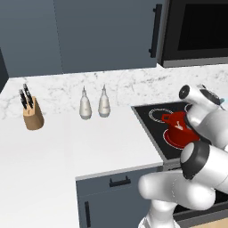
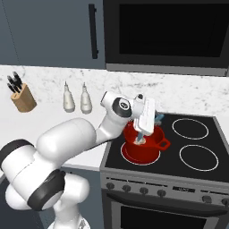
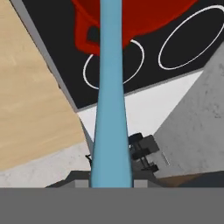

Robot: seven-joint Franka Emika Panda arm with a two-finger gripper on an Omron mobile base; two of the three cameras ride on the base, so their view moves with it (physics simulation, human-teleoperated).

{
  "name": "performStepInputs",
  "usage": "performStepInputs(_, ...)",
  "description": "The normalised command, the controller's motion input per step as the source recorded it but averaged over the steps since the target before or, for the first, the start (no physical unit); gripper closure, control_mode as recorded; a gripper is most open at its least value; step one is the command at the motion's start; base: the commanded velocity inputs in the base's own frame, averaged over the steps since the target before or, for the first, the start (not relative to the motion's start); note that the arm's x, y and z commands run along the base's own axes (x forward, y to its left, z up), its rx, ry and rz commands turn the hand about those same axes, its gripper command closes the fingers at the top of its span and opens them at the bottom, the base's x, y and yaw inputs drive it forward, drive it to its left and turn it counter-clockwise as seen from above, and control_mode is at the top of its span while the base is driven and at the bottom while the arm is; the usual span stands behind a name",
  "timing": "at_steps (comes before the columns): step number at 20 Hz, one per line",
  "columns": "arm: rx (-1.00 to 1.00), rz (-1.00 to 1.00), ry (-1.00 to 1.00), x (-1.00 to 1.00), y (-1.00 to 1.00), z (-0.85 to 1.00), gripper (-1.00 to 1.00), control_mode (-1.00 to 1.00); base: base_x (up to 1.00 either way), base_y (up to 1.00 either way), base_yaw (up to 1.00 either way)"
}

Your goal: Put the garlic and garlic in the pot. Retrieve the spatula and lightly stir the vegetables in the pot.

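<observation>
Glossy white rounded arm point(image 2: 67, 138), dark joints, seemingly cable-free

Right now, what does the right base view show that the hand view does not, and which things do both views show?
In the right base view, not in the hand view: the knife block and two white bottles on the counter, the microwave above the stove, and the gripper over the pot.

In the hand view, not in the right base view: the wooden floor beside the stove, and the spatula's long blue handle up close.

Both share: the red pot, the light-blue spatula held by the shut gripper, the black stove with its white burner rings.
</observation>
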Motion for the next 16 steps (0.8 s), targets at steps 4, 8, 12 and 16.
performStepInputs(4, -0.15, 0.16, 0.15, 0.04, -0.06, 0.02, 1.0, -1.0, 0.0, 0.0, 0.0)
performStepInputs(8, -0.16, 0.11, 0.1, 0.33, 0.0, 0.0, 1.0, -1.0, 0.0, 0.0, 0.0)
performStepInputs(12, -0.17, 0.02, 0.01, 0.38, 0.02, 0.0, 1.0, -1.0, 0.0, 0.0, 0.0)
performStepInputs(16, -0.18, 0.15, 0.06, 0.33, 0.28, 0.0, 1.0, -1.0, 0.0, 0.0, 0.0)
